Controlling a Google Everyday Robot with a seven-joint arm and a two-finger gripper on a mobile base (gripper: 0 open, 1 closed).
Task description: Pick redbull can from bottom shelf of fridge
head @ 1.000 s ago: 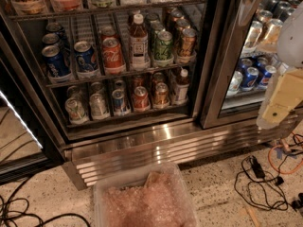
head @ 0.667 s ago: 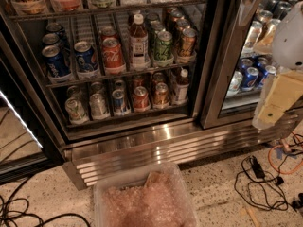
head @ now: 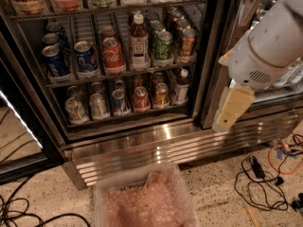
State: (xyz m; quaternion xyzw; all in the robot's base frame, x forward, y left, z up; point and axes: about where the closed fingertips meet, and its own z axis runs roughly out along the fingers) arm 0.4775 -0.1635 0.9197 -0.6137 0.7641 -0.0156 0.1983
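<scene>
- Speckled floor [head: 42, 193] runs in front of the fridge [head: 156, 148], with loose cables [head: 265, 183] lying on it at the right and a clear plastic bin [head: 102, 197] of pinkish material at the bottom edge.
- The gripper [head: 230, 109] hangs pointing down at the right, in front of the black door post [head: 215, 65], outside the open compartment. It is spread wide. It holds nothing that I can see.
- Above it, the white arm [head: 267, 46] is cut off by the top and right edges.
- The redbull can [head: 119, 101] stands upright in the front row of the bottom shelf [head: 128, 121], just beside a red-orange can [head: 140, 98] and well apart from the gripper.
- Judged from this, the pick has not begun: reaching in, gripping and lifting out are all left.
- The rear cans on that shelf are partly hidden, and the can's red mark is hard to make out.
</scene>
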